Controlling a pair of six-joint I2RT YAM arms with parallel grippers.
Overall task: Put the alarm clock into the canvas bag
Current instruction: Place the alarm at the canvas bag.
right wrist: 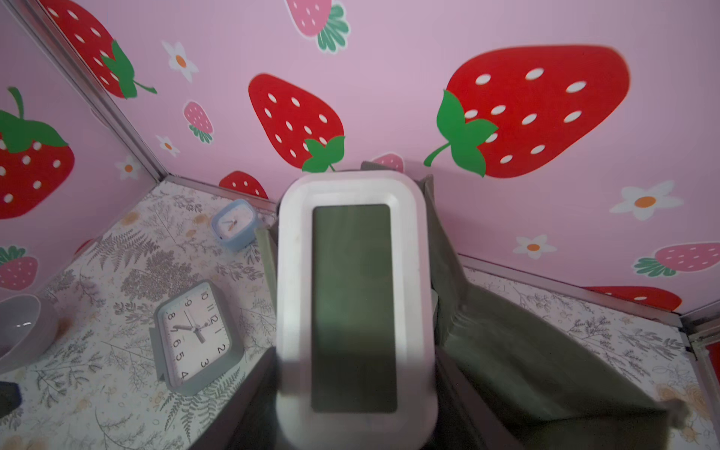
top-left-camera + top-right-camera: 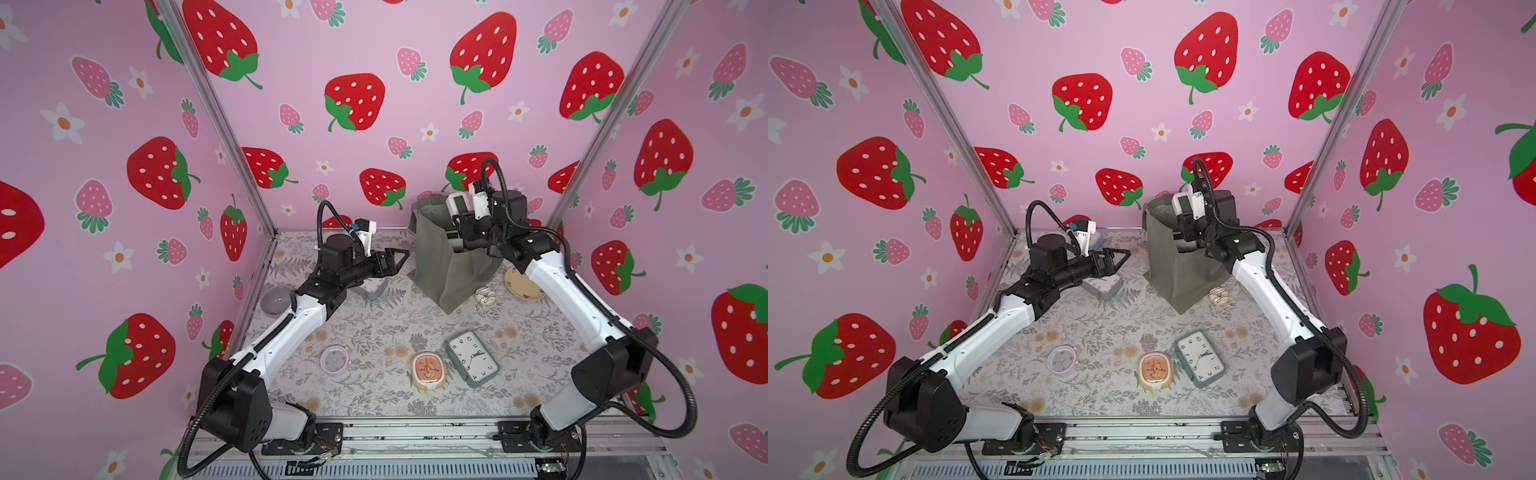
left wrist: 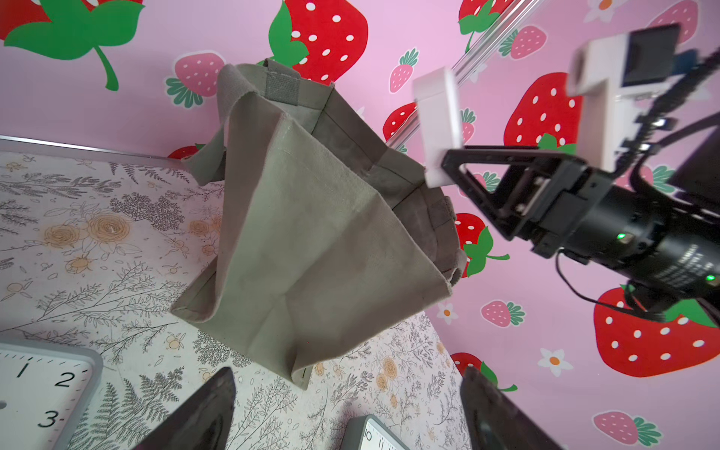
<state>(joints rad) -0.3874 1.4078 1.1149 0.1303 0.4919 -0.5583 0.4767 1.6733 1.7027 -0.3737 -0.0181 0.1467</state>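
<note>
A table (image 2: 374, 324) under a flowered cloth is being shown across the lower middle of both top views. The canvas bag (image 2: 444, 266) (image 2: 1167, 266) is being seen standing upright just right of centre, toward the back of the table, with its mouth gaping upward. The right claw (image 2: 463, 222) is being held over that mouth, clamped on the alarm clock (image 2: 457, 203) (image 3: 438, 128) (image 1: 354, 307), a white one with a dark blank screen. The alarm clock is being held on end above the bag's opening, its lower end at about rim level. Whether it is past the rim cannot be told. The left claw (image 2: 401, 259) is being held left of the bag and apart from it, its jaws spread wide with nothing between them.

A large grey clock (image 2: 473, 359) is being shown lying face up at lower centre-right. A peach clock (image 2: 428, 371) is lying just beside it on the left, and a lilac round clock (image 2: 334, 360) farther left. A second grey clock (image 2: 1102, 286) is being partly hidden under the left arm. A plate (image 2: 521, 284) and a doughnut (image 2: 484, 296) are being seen right of the bag's base, and a bowl (image 2: 276, 301) at the table's left edge.
</note>
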